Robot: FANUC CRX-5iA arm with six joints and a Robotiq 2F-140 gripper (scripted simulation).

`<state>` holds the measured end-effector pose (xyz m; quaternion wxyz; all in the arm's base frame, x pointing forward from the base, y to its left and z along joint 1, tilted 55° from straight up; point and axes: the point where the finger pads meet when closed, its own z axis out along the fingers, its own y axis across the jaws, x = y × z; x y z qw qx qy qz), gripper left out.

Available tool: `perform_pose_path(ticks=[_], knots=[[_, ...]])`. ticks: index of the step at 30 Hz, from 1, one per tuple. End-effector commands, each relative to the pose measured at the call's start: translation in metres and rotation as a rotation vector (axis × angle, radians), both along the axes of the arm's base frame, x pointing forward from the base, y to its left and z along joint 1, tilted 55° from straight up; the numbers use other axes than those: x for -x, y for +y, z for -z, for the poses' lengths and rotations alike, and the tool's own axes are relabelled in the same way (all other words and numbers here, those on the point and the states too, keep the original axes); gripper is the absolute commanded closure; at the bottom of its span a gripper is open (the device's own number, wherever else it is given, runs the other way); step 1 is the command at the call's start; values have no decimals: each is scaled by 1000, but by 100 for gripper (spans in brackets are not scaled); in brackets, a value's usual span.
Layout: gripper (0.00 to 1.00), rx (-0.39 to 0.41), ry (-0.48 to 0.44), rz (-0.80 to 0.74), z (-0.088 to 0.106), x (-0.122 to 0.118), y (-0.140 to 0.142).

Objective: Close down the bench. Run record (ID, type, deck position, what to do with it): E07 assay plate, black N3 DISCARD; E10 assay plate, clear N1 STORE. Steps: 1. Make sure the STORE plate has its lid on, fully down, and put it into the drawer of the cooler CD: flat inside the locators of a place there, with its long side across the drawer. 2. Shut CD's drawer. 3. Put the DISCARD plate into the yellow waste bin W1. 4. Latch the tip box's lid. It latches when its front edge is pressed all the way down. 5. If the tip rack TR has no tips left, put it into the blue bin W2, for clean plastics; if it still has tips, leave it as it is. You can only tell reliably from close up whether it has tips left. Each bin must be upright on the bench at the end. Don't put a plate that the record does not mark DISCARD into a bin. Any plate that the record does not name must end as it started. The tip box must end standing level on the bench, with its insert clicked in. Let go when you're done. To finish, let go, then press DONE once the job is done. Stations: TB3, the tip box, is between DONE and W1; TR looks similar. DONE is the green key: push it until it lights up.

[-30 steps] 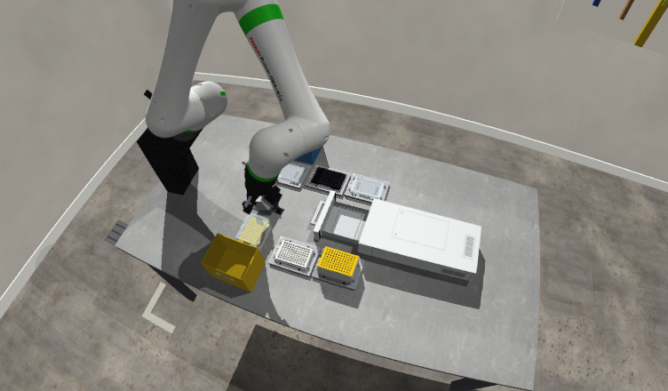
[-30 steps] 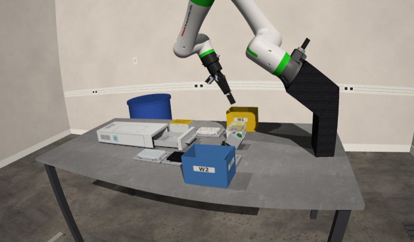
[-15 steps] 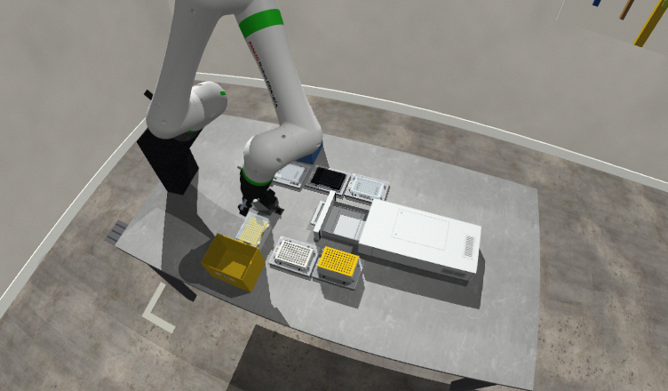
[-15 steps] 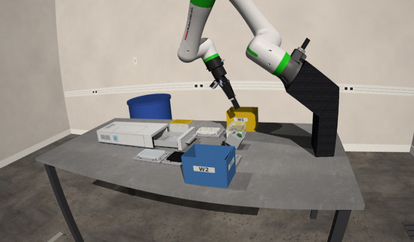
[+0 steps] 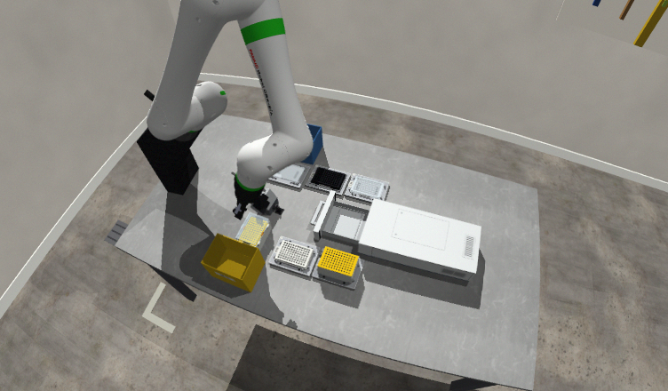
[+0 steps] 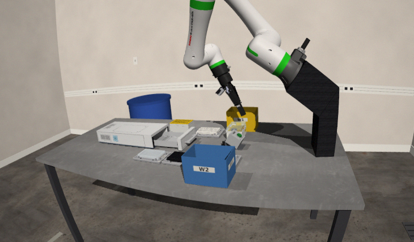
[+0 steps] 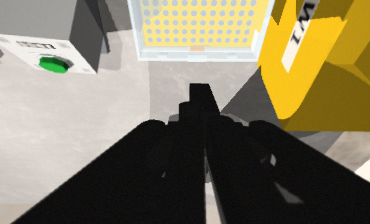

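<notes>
My gripper (image 7: 198, 99) is shut and empty. It hangs tilted above the bench, just short of the front edge of the tip box TB3 (image 7: 201, 25), and is not touching it. The tip box has a yellow holed insert under a clear lid with a small orange tab at the front. It stands between the DONE key's box (image 7: 53, 64) and the yellow bin W1 (image 7: 326, 65). In the exterior view my fingertips (image 6: 241, 111) are just above the tip box (image 6: 236, 129). The black plate (image 5: 328, 177) lies on the deck, with a clear plate (image 5: 369, 187) beside it.
The cooler CD (image 5: 421, 238) has its drawer (image 5: 343, 223) open. A white holed rack (image 5: 293, 253) and a yellow rack (image 5: 337, 262) stand near W1 (image 5: 233, 261). The blue bin W2 (image 6: 208, 164) is upright. Another flat plate (image 5: 290, 173) lies next to the black one.
</notes>
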<state>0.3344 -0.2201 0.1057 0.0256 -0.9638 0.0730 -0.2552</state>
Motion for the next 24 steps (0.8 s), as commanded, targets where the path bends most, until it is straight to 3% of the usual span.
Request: perform_pose_path(ticks=[1, 24], knots=[[90, 1, -1, 0, 0, 0, -1], [90, 1, -1, 0, 10, -15, -1]])
